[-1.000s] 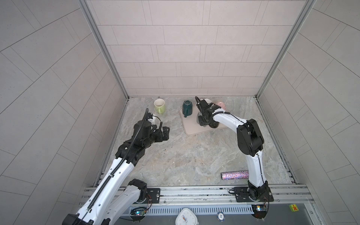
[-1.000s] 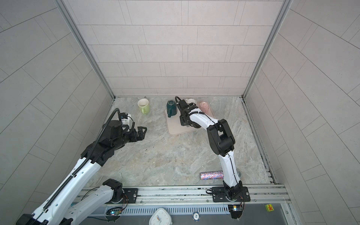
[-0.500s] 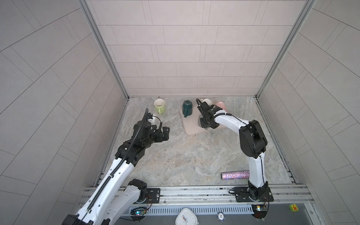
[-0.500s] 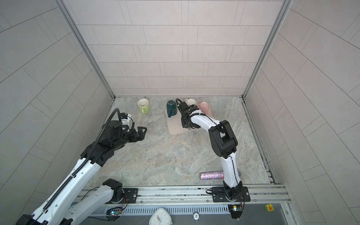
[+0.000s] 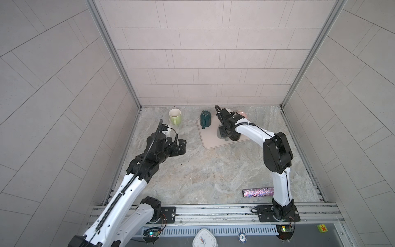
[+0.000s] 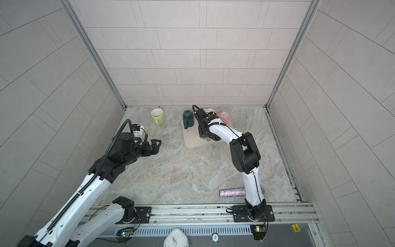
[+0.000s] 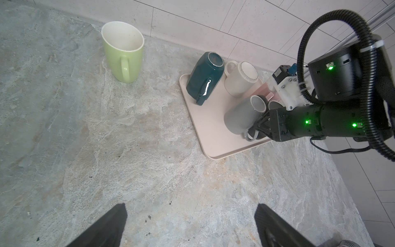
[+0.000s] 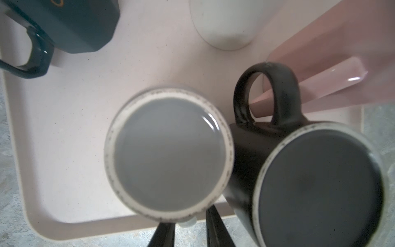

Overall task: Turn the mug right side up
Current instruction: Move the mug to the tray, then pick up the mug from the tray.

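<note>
Fingers [image 7: 111, 224] of the left gripper [image 5: 182, 147] spread wide over bare counter [image 7: 128, 149], well apart. Farther back, narrow-set fingers [image 8: 215, 231] of the right gripper [image 8: 189, 222] straddle the handle [image 7: 248, 138] of the upside-down grey mug [image 8: 171, 149] on the pink tray [image 8: 64, 128]; grip unclear.

Glossy ceramic grey mug [image 7: 239, 119]; matt plastic tray [image 7: 205, 128].

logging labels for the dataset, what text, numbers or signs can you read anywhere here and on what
"10": on the blue chip at the front edge.
Red sign, perhaps "k": on the yellow-green block; not certain.
Gold print on the dark green mug base: too small to read.
White clock: no numerals legible.
</note>
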